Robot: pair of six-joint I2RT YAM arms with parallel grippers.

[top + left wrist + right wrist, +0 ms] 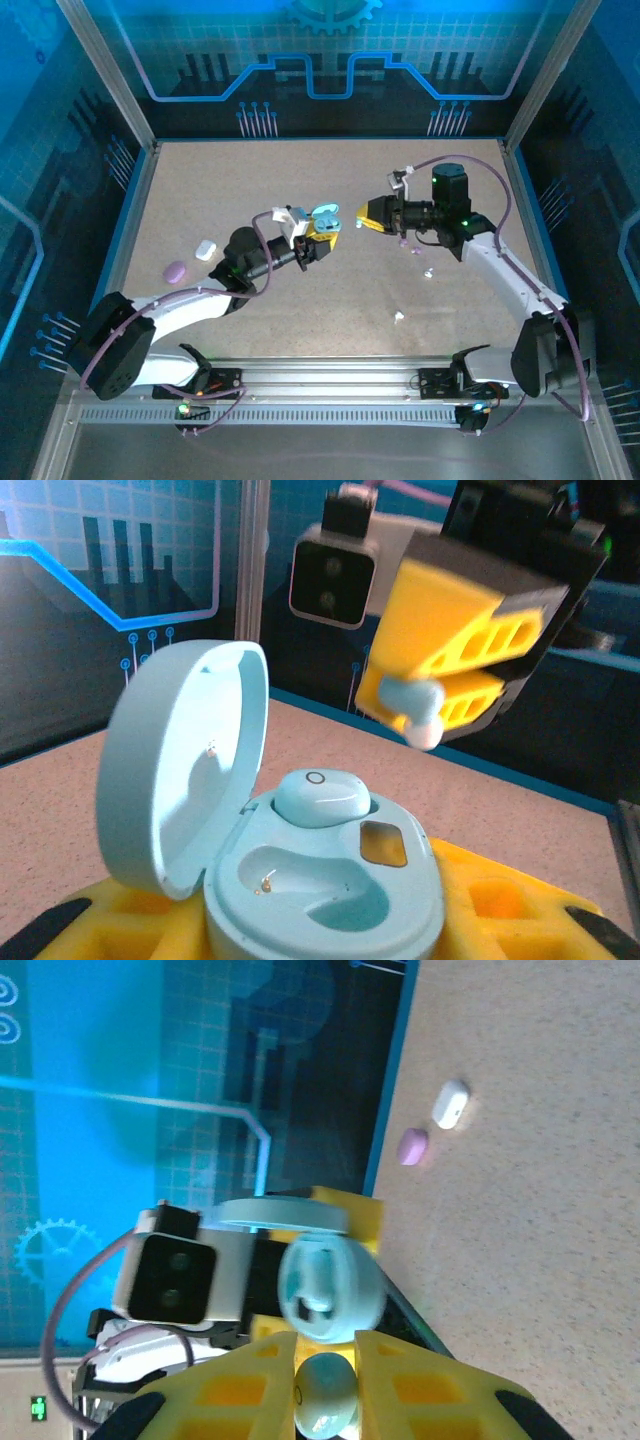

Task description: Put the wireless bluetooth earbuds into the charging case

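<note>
My left gripper is shut on the pale blue charging case, which it holds off the table with its lid swung open. One pale blue earbud sits in the far socket. The near socket is empty. My right gripper faces the case from the right, a short gap away, shut on a second pale blue earbud. In the left wrist view that earbud pokes out from the yellow fingers, above and behind the case. The right wrist view looks straight into the open case.
A white oval case and a purple one lie on the table left of my left arm. Small loose buds lie under and near my right arm: two purple ones and white ones. Metal frame posts border the table.
</note>
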